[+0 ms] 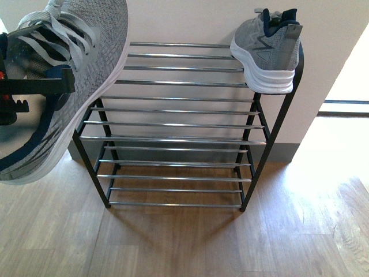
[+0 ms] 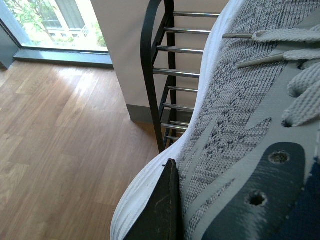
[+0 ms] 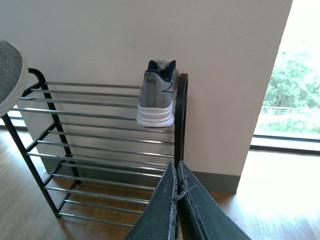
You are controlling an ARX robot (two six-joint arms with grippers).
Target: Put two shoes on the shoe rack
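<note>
One grey sneaker [image 1: 266, 49] with a thick white sole stands on the top shelf of the shoe rack [image 1: 179, 124], at its right end; it also shows in the right wrist view as the grey sneaker [image 3: 159, 97]. My left gripper [image 1: 34, 86] is shut on the second grey sneaker [image 1: 63, 75], held up in the air, tilted, at the rack's upper left corner. In the left wrist view that sneaker [image 2: 235, 135] fills the right half of the picture beside one dark finger [image 2: 160, 210]. My right gripper [image 3: 177, 187] is shut on nothing, low in front of the rack's right post.
The rack [image 3: 105, 150] stands against a pale wall [image 1: 184, 20] on a wooden floor [image 1: 190, 242]. Its lower chrome shelves hold nothing. A bright window [image 3: 292, 90] lies to the right of the wall, another window [image 2: 55, 25] to the left.
</note>
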